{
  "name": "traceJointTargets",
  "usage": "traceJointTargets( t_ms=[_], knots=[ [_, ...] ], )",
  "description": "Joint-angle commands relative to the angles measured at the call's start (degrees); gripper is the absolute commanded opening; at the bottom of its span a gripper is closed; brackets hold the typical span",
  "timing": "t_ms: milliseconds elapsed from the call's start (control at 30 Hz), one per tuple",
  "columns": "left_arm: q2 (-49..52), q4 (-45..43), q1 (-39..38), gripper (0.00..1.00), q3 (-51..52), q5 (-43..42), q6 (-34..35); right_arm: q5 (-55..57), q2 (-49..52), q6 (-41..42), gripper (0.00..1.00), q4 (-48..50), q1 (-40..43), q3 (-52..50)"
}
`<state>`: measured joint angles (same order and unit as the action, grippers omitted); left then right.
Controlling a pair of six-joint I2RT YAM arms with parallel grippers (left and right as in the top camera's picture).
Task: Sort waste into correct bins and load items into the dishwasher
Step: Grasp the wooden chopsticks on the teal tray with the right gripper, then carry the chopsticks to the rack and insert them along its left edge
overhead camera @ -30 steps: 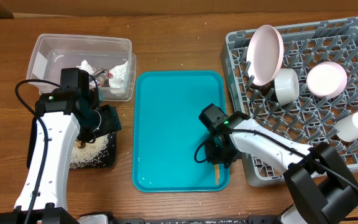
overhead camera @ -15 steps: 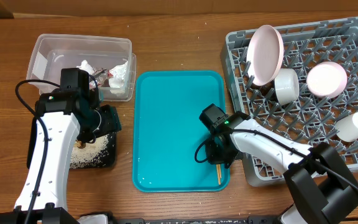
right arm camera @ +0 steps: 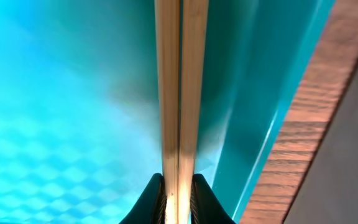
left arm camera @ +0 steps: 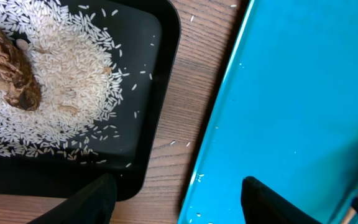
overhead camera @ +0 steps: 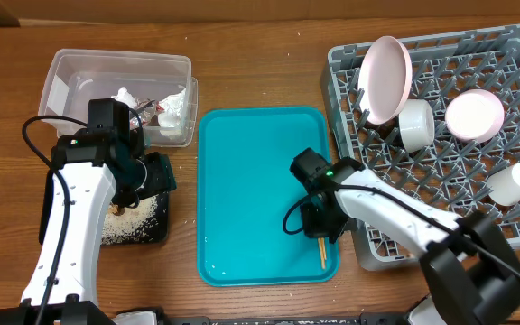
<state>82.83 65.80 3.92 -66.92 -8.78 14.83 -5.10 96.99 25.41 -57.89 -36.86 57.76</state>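
Wooden chopsticks (right arm camera: 179,81) pinched by right pincer (right arm camera: 178,188), near turquoise tray (right arm camera: 248,137) wall.

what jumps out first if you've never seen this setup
The bright turquoise tray mid-table, where the right gripper pinches two chopsticks near its right edge. To the right, a grey dish rack holds white dishes; on the left, a black tray holds rice and a brown scrap.

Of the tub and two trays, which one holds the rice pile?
The black tray: the rice pile and a brown scrap lie in it. The clear tub holds the wrapper; the turquoise tray has the chopsticks.
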Motion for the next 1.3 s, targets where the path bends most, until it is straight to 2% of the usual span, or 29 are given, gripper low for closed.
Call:
traceJointTargets(
  t_ms=[0,367,533,633,933,1267],
  knots=[
    [-0.39,0.04,-0.31,0.66,-0.70,0.22,-0.70,0.59,-4.79,-0.35,0.08,-0.11,-0.26,2.93],
    [-0.39,0.02,-0.31,0.67,-0.70,0.26,-0.70,8.13,-8.61,-4.33,0.08,-10.16,0.11,10.08],
    [-0.39,0.04,-0.31,0.66,-0.70,0.26,-0.70,13.07,-10.29,-6.58,0.08,-16.09,3.23,17.07],
    [-0.39,0.02,-0.31,0.66,-0.70,0.33,-0.70,13.11,-10.43,-11.26,0.08,-18.25,7.06,20.39],
    [-0.39,-0.02,-0.31,0.66,-0.70,0.35,-0.70,13.40,-9.97,-14.16,0.08,-16.04,18.18,18.82],
    [-0.39,0.00,-0.31,0.67,-0.70,0.35,-0.70,12.55,-8.02,-15.43,0.08,-11.74,18.88,13.11]
  ],
)
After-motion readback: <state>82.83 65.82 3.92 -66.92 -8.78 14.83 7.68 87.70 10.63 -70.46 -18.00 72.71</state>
